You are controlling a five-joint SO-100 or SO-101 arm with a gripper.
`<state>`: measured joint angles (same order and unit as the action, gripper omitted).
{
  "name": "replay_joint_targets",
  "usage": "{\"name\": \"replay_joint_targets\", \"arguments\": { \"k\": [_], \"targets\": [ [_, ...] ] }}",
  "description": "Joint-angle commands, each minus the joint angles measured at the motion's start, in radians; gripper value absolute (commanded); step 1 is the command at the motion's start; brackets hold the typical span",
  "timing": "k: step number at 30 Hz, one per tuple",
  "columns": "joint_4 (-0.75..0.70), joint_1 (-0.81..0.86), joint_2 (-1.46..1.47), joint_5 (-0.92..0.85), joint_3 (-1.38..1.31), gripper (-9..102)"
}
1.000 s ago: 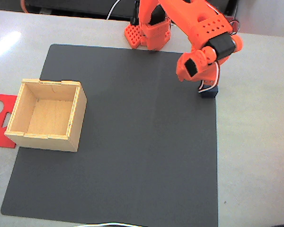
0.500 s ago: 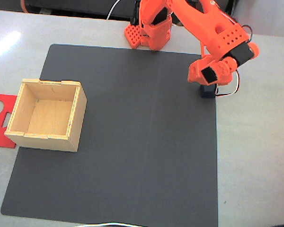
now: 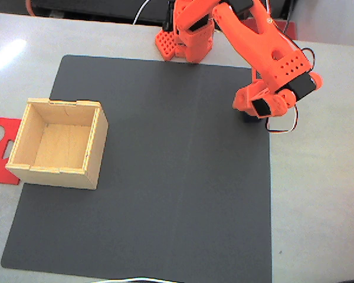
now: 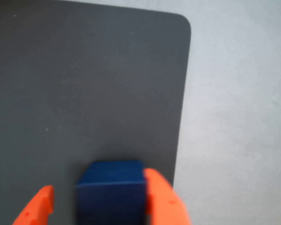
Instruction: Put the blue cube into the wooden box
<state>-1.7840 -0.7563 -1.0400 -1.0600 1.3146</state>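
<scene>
Since the earlier frames the arm has swung outward and dropped, so the pincer [image 3: 255, 115] now sits low over the blue cube [image 3: 248, 117], which was plainly visible beside it a second ago and is now almost hidden beneath the orange wrist in the fixed view. In the wrist view the pincer [image 4: 96, 206] straddles the blue cube [image 4: 111, 190]: one finger lies against the cube's right face, while the other stands a little off its left face with a strip of dark mat [image 3: 165, 177] showing between them. The jaws are therefore apart — around the cube, not yet clamped on it.

The cube rests on the mat close to its right edge, near the rounded far corner, with bare grey bench [image 3: 318, 194] just beyond. Across the mat, well apart from the cube, the wooden box [image 3: 59, 143] stands open and empty at the left edge, partly over a flat red sheet [image 3: 0, 147].

By my reading the approach is done; closing, lifting, carrying across and releasing into the box all remain.
</scene>
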Motion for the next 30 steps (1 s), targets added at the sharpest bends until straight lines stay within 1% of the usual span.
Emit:
{"name": "replay_joint_targets", "arguments": {
  "k": [1, 2, 7, 11, 15, 19, 22, 25, 30],
  "targets": [
    [-0.005, 0.009, 0.015, 0.02, -0.074, 5],
    [-0.005, 0.011, 0.029, 0.031, -0.095, 0],
    [-0.012, 0.028, 0.035, 0.043, -0.158, 0],
    [-0.017, 0.101, -0.012, 0.061, -0.259, 0],
    [-0.017, 0.247, -0.051, 0.117, -0.471, 0],
    [-0.017, 0.436, -0.064, 0.17, -0.733, 0],
    [-0.014, 0.583, -0.092, 0.189, -0.868, 0],
    [-0.005, 0.715, -0.156, 0.195, -0.897, 0],
    [-0.015, 0.943, -0.249, 0.293, -0.89, 0]
  ]
}}
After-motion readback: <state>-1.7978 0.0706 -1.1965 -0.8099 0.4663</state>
